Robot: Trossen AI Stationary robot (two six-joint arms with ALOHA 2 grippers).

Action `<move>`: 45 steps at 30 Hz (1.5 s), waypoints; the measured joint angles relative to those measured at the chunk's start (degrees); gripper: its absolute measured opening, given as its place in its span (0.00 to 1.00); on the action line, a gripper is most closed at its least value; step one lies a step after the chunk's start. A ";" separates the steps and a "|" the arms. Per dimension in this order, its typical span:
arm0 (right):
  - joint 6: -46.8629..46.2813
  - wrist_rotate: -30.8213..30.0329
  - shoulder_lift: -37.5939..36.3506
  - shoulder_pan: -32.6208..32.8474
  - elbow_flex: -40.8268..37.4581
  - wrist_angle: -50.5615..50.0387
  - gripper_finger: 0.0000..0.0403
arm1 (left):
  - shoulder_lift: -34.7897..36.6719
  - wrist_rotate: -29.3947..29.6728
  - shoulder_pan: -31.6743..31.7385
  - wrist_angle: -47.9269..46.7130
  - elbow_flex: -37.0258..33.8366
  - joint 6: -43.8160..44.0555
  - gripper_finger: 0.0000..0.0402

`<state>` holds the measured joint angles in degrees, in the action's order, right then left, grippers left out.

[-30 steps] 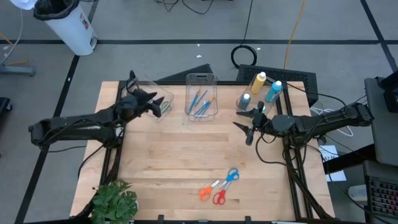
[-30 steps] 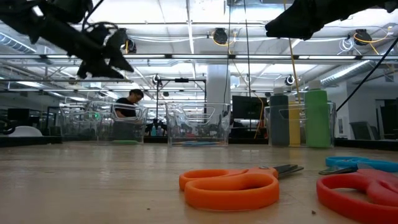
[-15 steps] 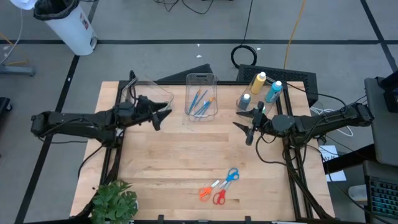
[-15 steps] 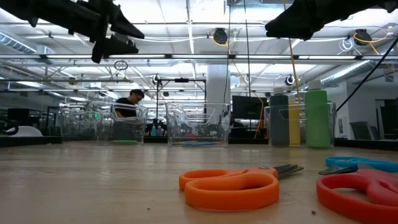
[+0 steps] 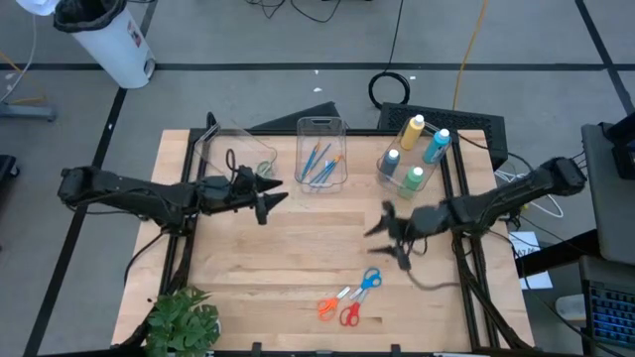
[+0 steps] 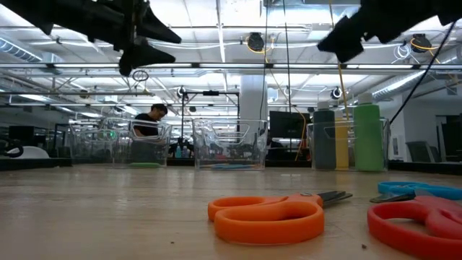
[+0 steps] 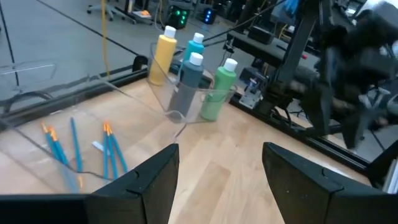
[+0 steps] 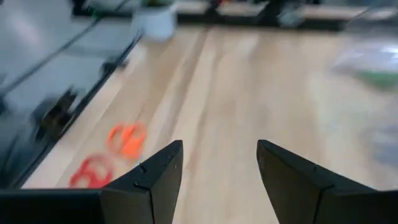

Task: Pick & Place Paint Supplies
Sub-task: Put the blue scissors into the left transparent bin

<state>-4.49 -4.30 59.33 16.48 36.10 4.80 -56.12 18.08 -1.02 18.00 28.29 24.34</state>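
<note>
**Paint supplies: bottles and brushes binned, scissors remaining**

Three scissors are lying loose on the table's (image 5: pixel 298 248) near edge: orange (image 5: pixel 326 306), red (image 5: pixel 349 314) and blue (image 5: pixel 370 279), touching or nearly so. Four bottles (image 5: pixel 409 159) are standing in the far-right bin (image 5: pixel 381 171); about four brushes (image 5: pixel 319 164) are lying in the middle bin (image 5: pixel 321 125). The far-left bin (image 5: pixel 233 139) is holding a pair of scissors. Judged from this, the scissors are what is left. The right gripper (image 5: pixel 389 230) is hovering above and beyond the scissors, fingers apart and empty. The left gripper (image 5: pixel 268 194) is hanging near the left bin, fingers likewise spread, empty. A plant (image 5: pixel 182 319) is sitting at the near-left corner.
</note>
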 joint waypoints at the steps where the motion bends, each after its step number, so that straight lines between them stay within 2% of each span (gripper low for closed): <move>1: 0.00 0.00 1.96 1.52 0.00 0.01 0.49 | -1.17 0.02 -0.07 1.30 0.00 -0.02 0.60; 9: 0.66 -0.02 17.56 9.11 0.00 -0.48 0.49 | -8.40 0.02 1.16 9.14 0.00 -0.48 0.60; 17: -0.92 0.90 27.42 9.31 0.00 1.26 0.49 | -11.97 0.04 2.63 9.78 0.00 2.95 0.60; 21: -0.90 4.35 28.53 7.91 0.00 1.51 0.49 | -12.17 0.03 2.60 9.78 0.00 4.64 0.60; 27: -0.67 4.04 28.57 5.28 0.00 0.86 0.49 | -12.17 0.03 2.26 9.77 0.00 5.75 0.60; 41: -2.36 -17.65 28.41 2.21 0.00 1.20 0.49 | -12.17 0.00 1.62 9.69 0.00 5.76 0.60; 43: -2.39 -18.08 28.05 2.17 0.00 1.75 0.49 | -12.17 0.03 1.62 9.68 0.00 5.60 0.60; 45: -2.57 -15.01 28.05 2.17 0.00 4.41 0.49 | -12.17 0.00 1.62 9.68 0.00 5.57 0.60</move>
<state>-7.07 -19.30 87.37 18.65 36.10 9.21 -68.29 18.09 0.60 27.68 28.29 29.91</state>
